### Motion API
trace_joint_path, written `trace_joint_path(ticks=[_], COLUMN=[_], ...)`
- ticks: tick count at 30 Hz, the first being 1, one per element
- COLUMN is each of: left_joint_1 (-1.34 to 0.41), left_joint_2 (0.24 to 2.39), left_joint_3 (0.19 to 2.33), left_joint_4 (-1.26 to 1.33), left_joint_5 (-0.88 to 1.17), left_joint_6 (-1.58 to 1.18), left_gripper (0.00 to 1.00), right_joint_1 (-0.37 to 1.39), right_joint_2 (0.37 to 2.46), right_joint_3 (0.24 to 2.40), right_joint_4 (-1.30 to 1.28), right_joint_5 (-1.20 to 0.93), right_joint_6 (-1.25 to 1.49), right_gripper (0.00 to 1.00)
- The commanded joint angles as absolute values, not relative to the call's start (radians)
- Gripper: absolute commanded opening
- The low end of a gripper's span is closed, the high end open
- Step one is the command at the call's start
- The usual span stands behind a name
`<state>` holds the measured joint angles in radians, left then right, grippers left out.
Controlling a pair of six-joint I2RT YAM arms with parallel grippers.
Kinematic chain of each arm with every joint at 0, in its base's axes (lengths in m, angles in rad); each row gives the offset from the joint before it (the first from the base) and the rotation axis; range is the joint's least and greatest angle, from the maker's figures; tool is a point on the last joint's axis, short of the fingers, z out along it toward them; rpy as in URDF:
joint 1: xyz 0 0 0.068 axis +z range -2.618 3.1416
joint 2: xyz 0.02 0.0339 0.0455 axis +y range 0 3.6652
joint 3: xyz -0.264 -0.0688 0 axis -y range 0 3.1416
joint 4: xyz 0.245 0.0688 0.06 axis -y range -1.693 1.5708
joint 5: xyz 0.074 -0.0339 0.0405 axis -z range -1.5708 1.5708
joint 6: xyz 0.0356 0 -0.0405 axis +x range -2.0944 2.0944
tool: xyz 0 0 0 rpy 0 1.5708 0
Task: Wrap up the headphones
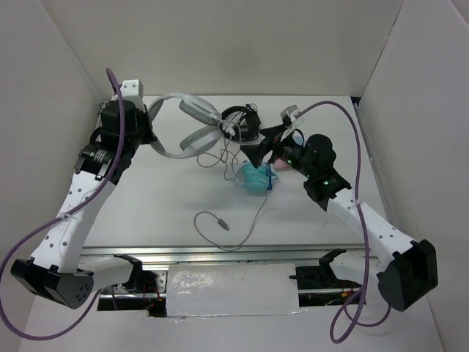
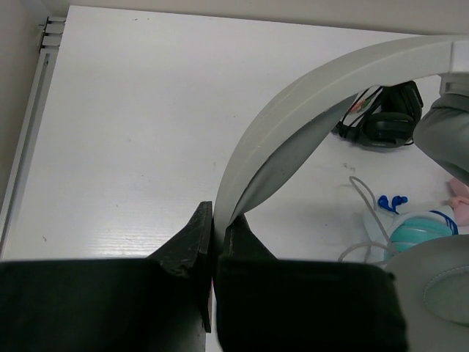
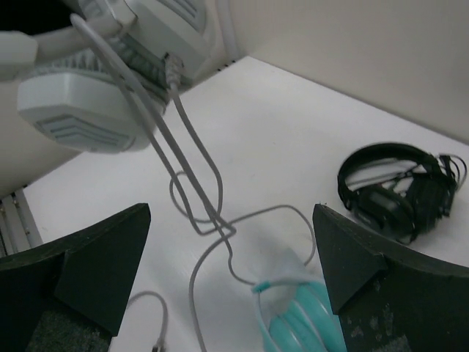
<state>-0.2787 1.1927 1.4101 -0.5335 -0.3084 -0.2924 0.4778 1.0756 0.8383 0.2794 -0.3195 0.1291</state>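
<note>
The white and light-grey headphones (image 1: 196, 110) hang above the far left of the table. My left gripper (image 1: 152, 133) is shut on their wide headband (image 2: 293, 110), which runs up and right from the jaws in the left wrist view. A grey ear pad (image 2: 440, 286) shows at the lower right. The thin grey cable (image 1: 253, 220) drops from the ear cups (image 3: 80, 110), kinks into loops (image 3: 194, 169) and trails over the table to its plug (image 1: 222, 224). My right gripper (image 1: 262, 143) is open and empty, above the cable loops (image 3: 231, 249).
Teal headphones (image 1: 256, 178) in a clear wrapper lie just under my right gripper, also seen in the right wrist view (image 3: 308, 323). Small black headphones (image 1: 242, 121) lie at the back middle. White walls close in the table on three sides.
</note>
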Motion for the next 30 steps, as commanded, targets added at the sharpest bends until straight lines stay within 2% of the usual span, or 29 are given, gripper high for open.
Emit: trace_joint_path(ticks=[1,6,8,9,12,14,21,30], left_joint_1=[-0.288,-0.29,-0.288,-0.29,-0.29,-0.29,-0.295,-0.275], left_joint_2=[1.141,1.121,1.117,1.111,1.095,1.085,1.092,1.21], left_joint_3=[1.457,1.427,1.414,1.408,1.379,1.353,1.269,1.267], left_joint_4=[-0.454,-0.44,-0.431,-0.428,-0.411,-0.403,-0.466,-0.54], left_joint_5=[-0.276,-0.294,-0.273,-0.267,-0.268,-0.278,-0.406,-0.615], left_joint_6=[-0.344,-0.356,-0.351,-0.354,-0.353,-0.354,-0.422,-0.56], left_gripper=[0.0,0.0,0.0,0.0,0.0,0.0,0.0,0.0], right_joint_1=[0.491,0.499,0.515,0.518,0.525,0.523,0.528,0.577], right_joint_2=[1.133,1.254,1.284,1.311,1.362,1.37,1.211,0.902], right_joint_3=[0.917,1.005,1.047,1.063,1.14,1.213,1.249,1.195], right_joint_4=[0.504,0.581,0.587,0.592,0.562,0.495,0.313,0.118], right_joint_5=[-0.431,-0.543,-0.549,-0.548,-0.568,-0.537,-0.255,-0.175], right_joint_6=[0.139,0.189,0.192,0.195,0.186,0.183,0.094,0.034], right_gripper=[1.0,0.94,0.83,0.75,0.42,0.0,0.0,0.0])
